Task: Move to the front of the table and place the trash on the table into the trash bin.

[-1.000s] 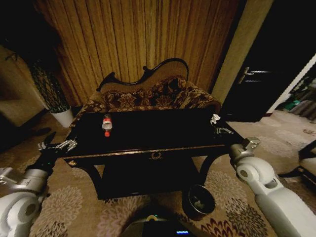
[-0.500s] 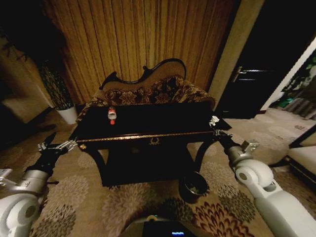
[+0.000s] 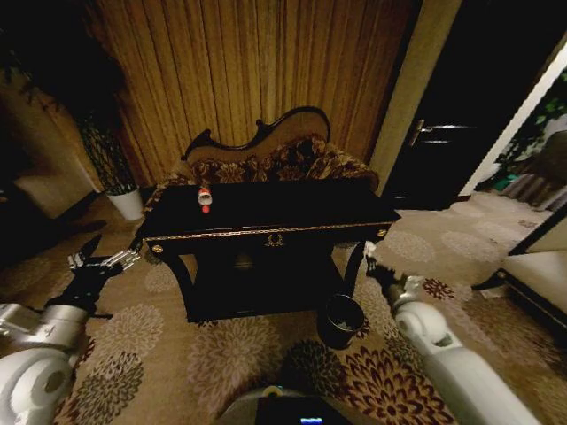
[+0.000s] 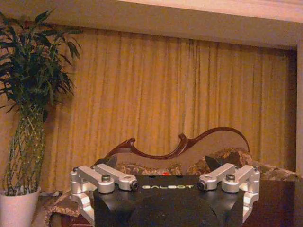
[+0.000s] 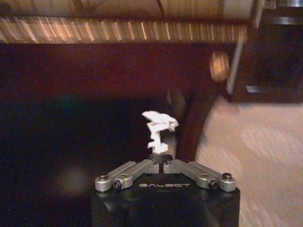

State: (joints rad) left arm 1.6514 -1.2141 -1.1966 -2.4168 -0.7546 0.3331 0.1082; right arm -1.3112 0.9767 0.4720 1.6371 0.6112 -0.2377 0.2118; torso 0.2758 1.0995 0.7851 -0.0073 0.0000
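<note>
Table [image 3: 266,217] now farther; right gripper [image 5: 161,162] off tabletop, fingers pinching paper [image 5: 158,130]; left gripper [image 4: 165,182] spread, empty.

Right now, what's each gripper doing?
Left gripper: open, empty, left of the glossy black gold-trimmed table.
Right gripper: shut on crumpled white paper.

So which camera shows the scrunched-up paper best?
The right wrist view: the crumpled white paper sits pinched in the right gripper, big and central. In the head view it is just a tiny pale speck at that gripper's tip, beside the table.
</note>
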